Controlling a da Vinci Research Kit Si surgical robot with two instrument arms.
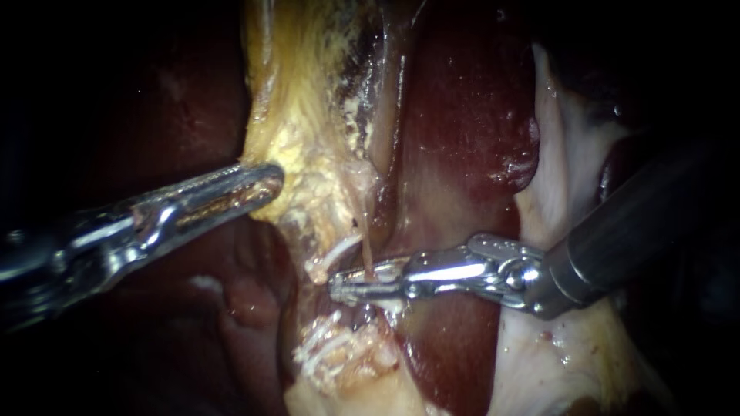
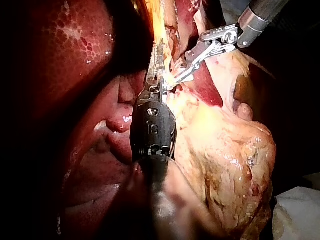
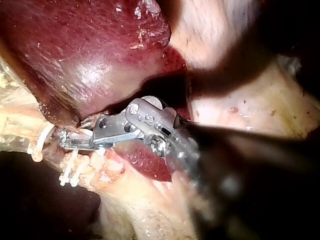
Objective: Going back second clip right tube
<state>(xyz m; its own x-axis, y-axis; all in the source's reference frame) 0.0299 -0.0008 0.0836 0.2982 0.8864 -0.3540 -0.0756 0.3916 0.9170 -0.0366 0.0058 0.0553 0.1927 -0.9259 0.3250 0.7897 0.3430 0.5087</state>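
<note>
My right instrument point(image 1: 337, 289) comes in from the right, and its slender jaws stand slightly open around a thin pale tube point(image 1: 368, 258) that runs down between them. A white clip point(image 1: 336, 251) sits just above and left of the jaw tips. More white clips point(image 1: 320, 350) lie on the tissue below. In the right wrist view these jaws point(image 3: 67, 141) show a narrow gap, with white clips point(image 3: 42, 140) just beyond the tips. My left instrument point(image 1: 266, 185) enters from the left, its jaws shut on the edge of the yellowish fatty tissue point(image 1: 301, 139); the left wrist view shows this grip point(image 2: 157, 60).
Dark red liver point(image 1: 470, 115) fills the middle and right behind the tube. Pale whitish tissue point(image 1: 563, 169) lies along the right instrument's shaft. Darker liver point(image 1: 154, 92) sits above the left instrument. A white cloth point(image 2: 300, 210) shows beside the tissue in the left wrist view.
</note>
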